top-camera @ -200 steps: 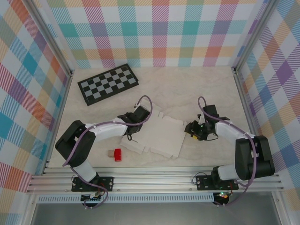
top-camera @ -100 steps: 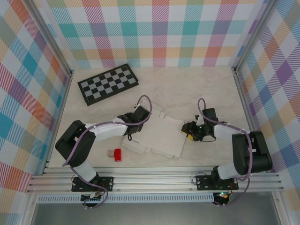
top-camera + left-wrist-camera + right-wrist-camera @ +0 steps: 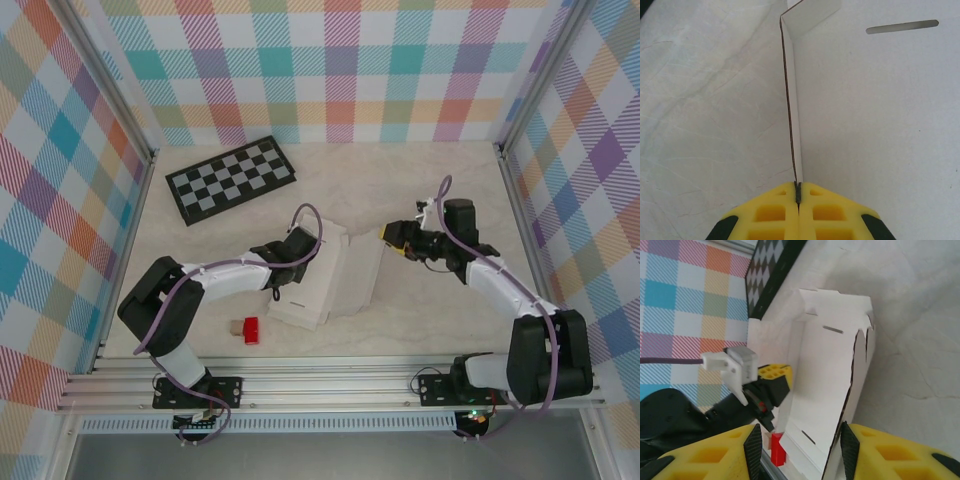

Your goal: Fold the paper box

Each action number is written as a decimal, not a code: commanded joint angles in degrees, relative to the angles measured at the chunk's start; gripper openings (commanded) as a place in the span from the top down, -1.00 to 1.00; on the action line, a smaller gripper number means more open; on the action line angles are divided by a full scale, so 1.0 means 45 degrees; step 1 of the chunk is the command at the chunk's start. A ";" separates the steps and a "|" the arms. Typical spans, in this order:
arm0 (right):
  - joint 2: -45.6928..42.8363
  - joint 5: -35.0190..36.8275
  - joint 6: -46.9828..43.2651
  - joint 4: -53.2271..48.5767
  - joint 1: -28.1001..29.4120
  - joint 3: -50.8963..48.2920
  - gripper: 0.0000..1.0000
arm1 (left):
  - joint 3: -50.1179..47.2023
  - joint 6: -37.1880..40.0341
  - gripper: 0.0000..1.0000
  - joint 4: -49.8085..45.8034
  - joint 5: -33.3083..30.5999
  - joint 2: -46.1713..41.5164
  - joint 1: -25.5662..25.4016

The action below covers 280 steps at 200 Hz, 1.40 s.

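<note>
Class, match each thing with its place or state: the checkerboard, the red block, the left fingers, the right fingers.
1. checkerboard
2. red block
3. left fingers
4. right fingers

A. apart
B. far left of the table
C. shut on a raised flap of the paper box
D. near the front edge, left of the paper box

Pairs: 1-B, 2-D, 3-C, 4-A

No legible text, label, brand, number or sign on anything here.
</note>
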 commanded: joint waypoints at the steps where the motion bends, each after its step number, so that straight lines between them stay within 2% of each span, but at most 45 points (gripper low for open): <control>1: 0.0502 -0.0405 -0.0173 0.0169 0.0118 0.0549 0.03 | -0.0213 -0.0133 1.00 0.0349 0.0593 -0.0296 0.0007; 69: 0.3211 -0.0710 0.0386 0.0943 0.0651 0.3118 0.03 | -0.0685 0.0142 1.00 0.0785 0.1424 -0.0741 -0.0003; 124: 0.4606 -0.0195 0.0760 0.0930 0.0969 0.4227 0.02 | -0.1077 0.0317 1.00 0.1359 0.1824 -0.1379 0.0002; 143: 0.4907 0.0822 -0.0098 -0.0855 0.1068 0.4739 0.03 | -0.1127 0.0487 1.00 0.1531 0.1964 -0.1412 -0.0009; 161: 0.5254 0.1828 -0.1870 -0.2537 0.0963 0.5198 0.04 | -0.1280 0.0778 1.00 0.1786 0.2067 -0.1504 0.0003; 186: 0.6138 0.1291 -0.2695 -0.2517 0.0635 0.4957 0.11 | -0.1203 0.1069 1.00 0.2027 0.1952 -0.1235 0.0008; 204: 0.6552 0.1500 -0.2910 -0.2305 0.0658 0.4627 0.12 | -0.1007 0.1342 1.00 0.2048 0.1853 -0.1065 -0.0019; 224: 0.6824 0.1936 -0.3564 -0.2265 0.0653 0.4643 0.11 | -0.0643 0.2048 1.00 0.1870 0.1737 -0.1289 -0.0047; 241: 0.6916 0.1946 -0.3946 -0.2512 0.0604 0.5080 0.11 | 0.0390 0.3101 1.00 0.0912 0.1258 -0.1220 -0.0156; 280: 0.6919 0.2249 -0.4149 -0.3278 0.0336 0.5855 0.10 | 0.3433 0.6587 1.00 -0.1608 0.0077 -0.0883 -0.0502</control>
